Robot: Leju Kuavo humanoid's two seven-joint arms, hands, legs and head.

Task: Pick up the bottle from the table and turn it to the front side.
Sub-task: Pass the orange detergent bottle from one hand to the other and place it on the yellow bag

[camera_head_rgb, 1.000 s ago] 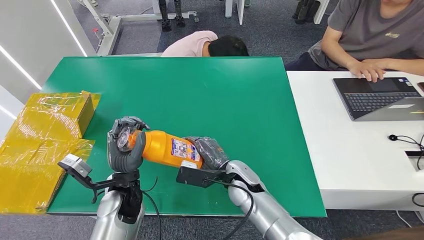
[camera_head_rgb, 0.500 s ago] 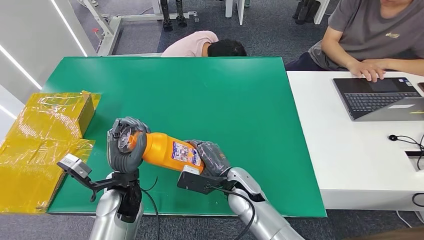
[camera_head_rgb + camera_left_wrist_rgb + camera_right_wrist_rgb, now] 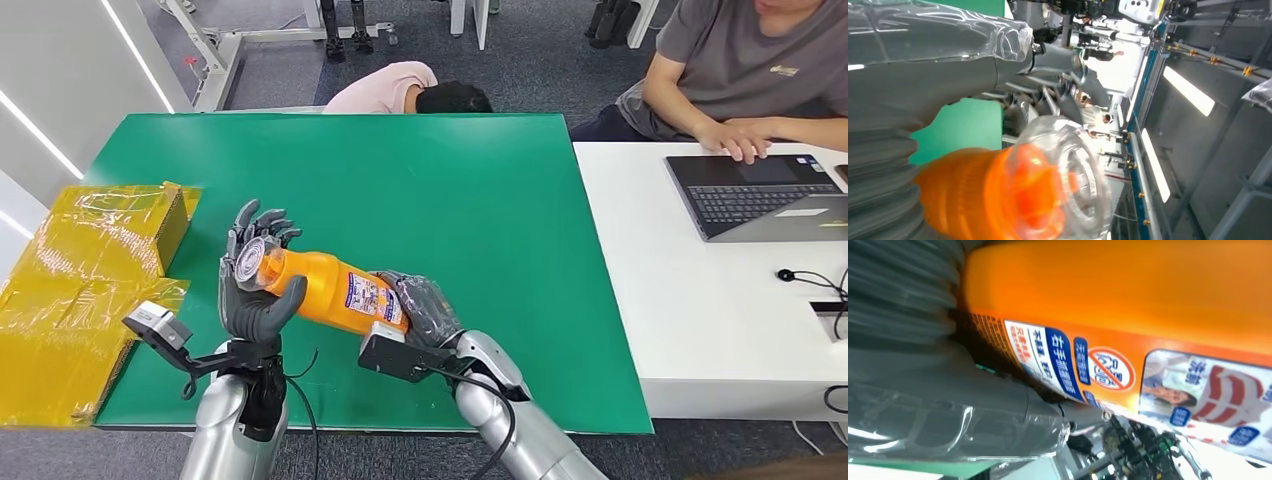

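An orange bottle (image 3: 325, 285) with a clear cap (image 3: 258, 262) and a blue-and-white label lies on its side in the air well above the green table (image 3: 430, 190), near its front left. My right hand (image 3: 422, 310) grips the base end. My left hand (image 3: 250, 295) is at the cap end with its fingers spread upward behind the cap and its thumb under the neck. In the left wrist view the cap (image 3: 1068, 175) and orange neck (image 3: 973, 195) sit beside the thumb (image 3: 923, 90). The right wrist view has the label (image 3: 1108, 370) close up against my palm.
A yellow taped cardboard box (image 3: 90, 270) lies over the table's left edge. A white desk (image 3: 700, 300) with a laptop (image 3: 760, 195) adjoins on the right, where a person (image 3: 740, 70) sits. Another person (image 3: 420, 92) leans at the far edge.
My left hand's fingers, curled over the cap before, have spread open and upward. The bottle has stayed almost in place, still held at its base by my right hand.
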